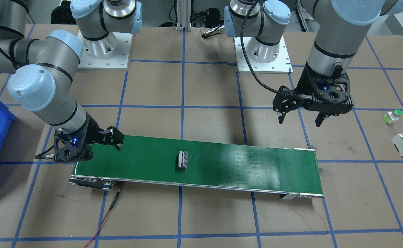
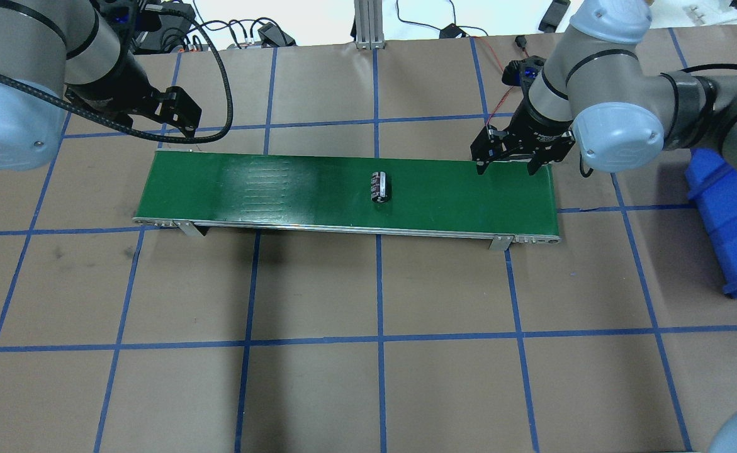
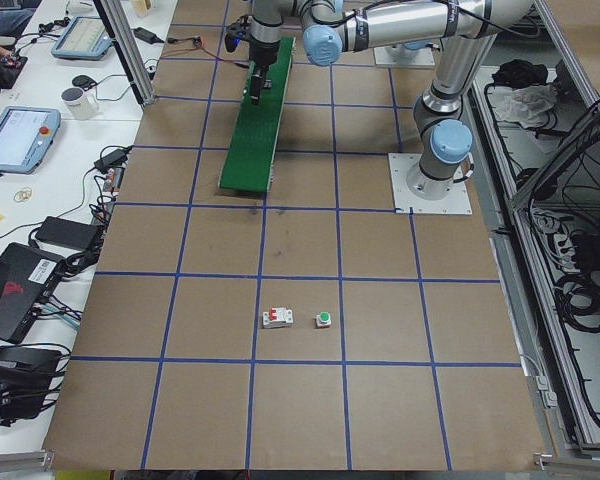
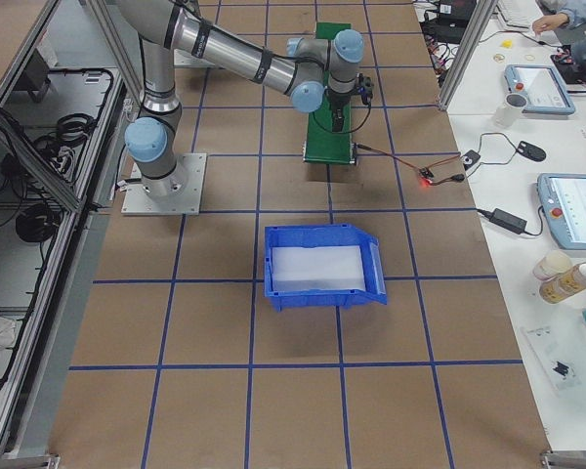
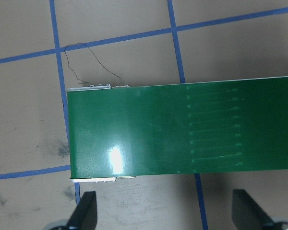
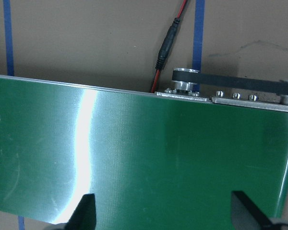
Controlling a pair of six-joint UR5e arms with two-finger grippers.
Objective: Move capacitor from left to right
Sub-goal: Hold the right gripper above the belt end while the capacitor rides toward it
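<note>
At the centre of the overhead view, the capacitor (image 2: 379,187) lies on the green belt (image 2: 280,189).
We see the left gripper (image 1: 299,120) and right gripper (image 2: 508,168) near opposite belt ends, jaws apart on both.

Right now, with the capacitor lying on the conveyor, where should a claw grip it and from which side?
Probably from straight above, pinching the capacitor mid-body across its curved sides: it lies on its side, axis across the conveyor belt, so the pinch runs along the belt.
</note>
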